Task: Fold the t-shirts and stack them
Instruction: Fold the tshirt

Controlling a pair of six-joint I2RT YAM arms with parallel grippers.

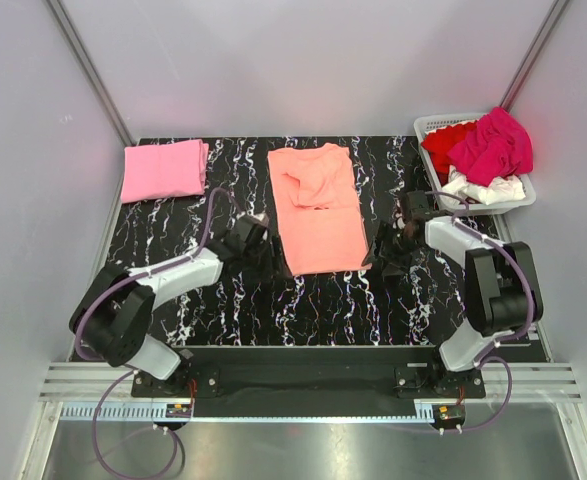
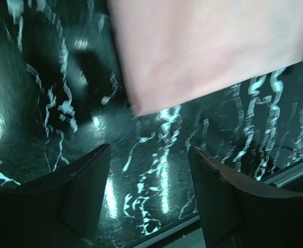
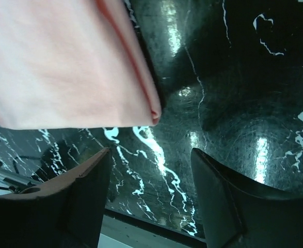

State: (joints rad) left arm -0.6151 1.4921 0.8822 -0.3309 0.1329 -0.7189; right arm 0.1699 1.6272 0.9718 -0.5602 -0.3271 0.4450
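Slippage of the fold looked like the main danger. The salmon-orange t-shirt (image 1: 316, 208) lay in the middle of the black marbled table (image 1: 313, 300), folded lengthwise into a narrow strip, its far end bunched and rumpled.

The left gripper (image 1: 255, 240) sat just beside the strip's near left corner and the right gripper (image 1: 393, 243) just beside its near right corner. Both wrist views showed the jaws parted and empty, with the cloth edge lying ahead of the fingers and untouched.

At the right edge the cloth showed as a doubled, rounded fold. A shallow pinch there would probably have caught only the top layer and peeled the strip open. The tabletop looked glossy, so a finger pushing under the hem could have shoved the whole shirt away instead of getting beneath it. If the two arms had lifted unevenly, the next fold would have gone on crooked, and the rumpled far end would have been trapped inside as a lump.

The light pink t-shirt (image 1: 163, 170) lay folded at the far left, well apart, so a loosely gripped bundle might have come undone on the way over.
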